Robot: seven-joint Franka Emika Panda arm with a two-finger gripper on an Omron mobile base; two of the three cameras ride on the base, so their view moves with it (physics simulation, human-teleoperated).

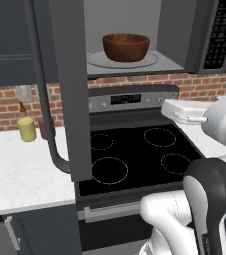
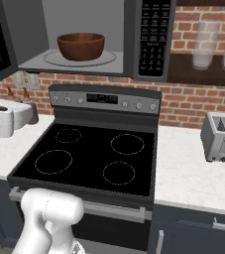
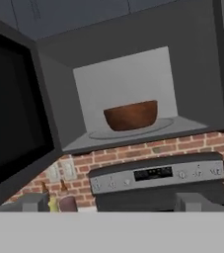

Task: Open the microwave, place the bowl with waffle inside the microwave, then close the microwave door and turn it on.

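Sitting in microwave [image 3: 202,79], bowl [image 3: 131,115] beyond hand [image 3: 113,205]

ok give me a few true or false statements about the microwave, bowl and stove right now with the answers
1. The round reddish-brown wooden bowl sits on the turntable inside the large dark grey microwave. True.
2. The wide dark grey microwave door with the long bar handle is shut. False: it stands swung open to the left.
3. A pot stands on the black glass stovetop. False: its four burner rings are bare.
4. A small silver toaster stands on the white counter right of the stove. True.
5. The tool is clamped on the bowl. False: the bowl sits free in the microwave, nothing touching it.
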